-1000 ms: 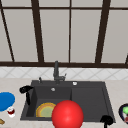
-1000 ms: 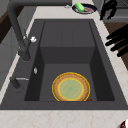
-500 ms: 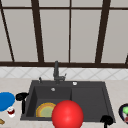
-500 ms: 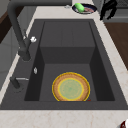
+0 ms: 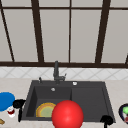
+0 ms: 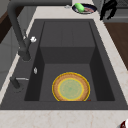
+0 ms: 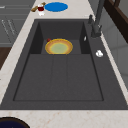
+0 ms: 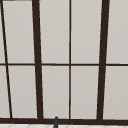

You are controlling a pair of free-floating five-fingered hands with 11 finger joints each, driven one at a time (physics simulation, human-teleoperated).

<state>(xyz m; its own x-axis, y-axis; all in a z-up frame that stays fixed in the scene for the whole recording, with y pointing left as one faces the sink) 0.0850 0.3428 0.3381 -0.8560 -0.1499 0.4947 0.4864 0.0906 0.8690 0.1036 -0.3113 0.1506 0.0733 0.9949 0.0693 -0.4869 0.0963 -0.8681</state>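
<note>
Hands first: the left hand (image 5: 19, 103) hangs at the sink's front left corner, just beside the blue plate (image 5: 5, 100); its dark shape is compact, with one finger trailing downward, and whether it is clenched or released cannot be told. The right hand (image 5: 107, 119) hangs at the sink's front right corner, near the dark bowl (image 5: 124, 113). In the left side view this hand (image 6: 108, 8) appears beyond the far end of the sink with its fingers hanging loosely downward, released and grasping nothing.

Containers: the dark bowl, round and glossy, stands on the counter to the right of the sink and holds a green oblong item (image 6: 79, 7) along with a reddish one. The sink (image 5: 87, 96) is a matte black rectangular unit with a deep basin on the left and a shallow ribbed drainboard on the right. A round plate (image 6: 71, 87) with an orange rim and a pale green centre lies flat on the basin floor. A small red-filled jar (image 7: 40, 9) stands just beside the blue plate.

Other items: a smooth red ball (image 5: 67, 114) shows in front of the sink in the front view, close to the camera. A black faucet (image 5: 56, 72) rises behind the basin. The counter (image 5: 117, 91) is pale speckled stone.
</note>
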